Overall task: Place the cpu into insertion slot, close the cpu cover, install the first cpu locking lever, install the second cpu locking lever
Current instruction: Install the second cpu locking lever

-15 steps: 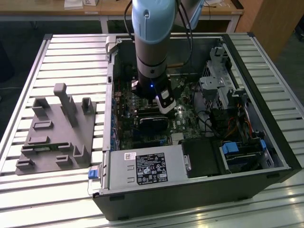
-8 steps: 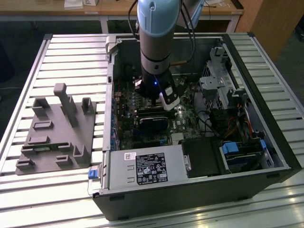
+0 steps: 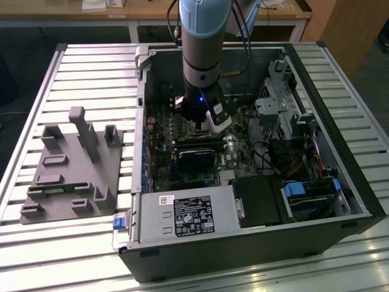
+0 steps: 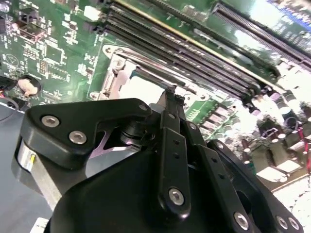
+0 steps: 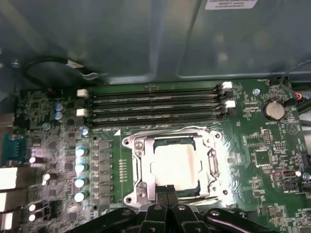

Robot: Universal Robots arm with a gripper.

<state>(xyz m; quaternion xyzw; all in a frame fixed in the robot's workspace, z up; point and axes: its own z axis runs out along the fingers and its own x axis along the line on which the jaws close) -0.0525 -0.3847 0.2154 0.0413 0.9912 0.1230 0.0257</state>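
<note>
Exterior view: pincer (image 3: pixel 200 126) is down inside the open case. First wrist view: cpu (image 5: pixel 176 165) sits in the insertion slot (image 5: pixel 137 167), cpu cover (image 5: pixel 172 137) down, fingertips pinched together, empty, at its edge. Second wrist view: same. A skewed push could slip off.

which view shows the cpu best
The first wrist view: the cpu faces the camera, its pale top framed by the insertion slot's rim. In the second wrist view the gripper covers much of it. In the exterior view the arm hides it.
</note>
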